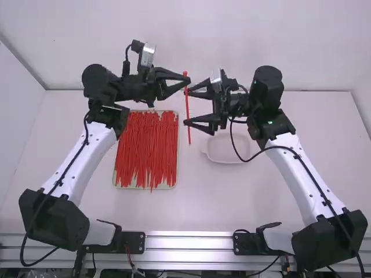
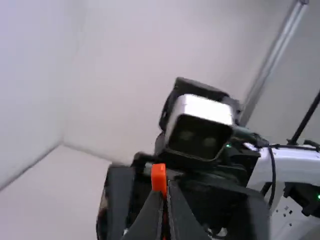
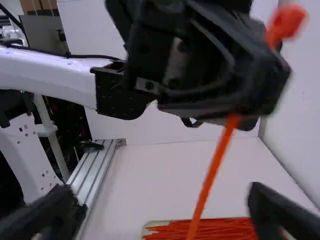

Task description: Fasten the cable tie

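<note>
Left gripper (image 1: 183, 88) held high over the far middle of the table, fingers pinched on a red cable tie (image 1: 188, 116) just below its head, strap hanging down, right gripper (image 1: 188, 106) spread wide with the strap between its fingers, tray (image 1: 177, 168) of ties below left, white bowl (image 1: 227, 153) right.

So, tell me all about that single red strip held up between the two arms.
It is one cable tie, thin, straight, orange-red, plastic by its look, with a small square head at its top end. It is unfastened. It hangs roughly upright above the table, tail down, by the tray of like ties. The left gripper is shut on it under the head. The open right gripper faces it, the strip between its spread fingers; whether they touch it cannot be told.
</note>
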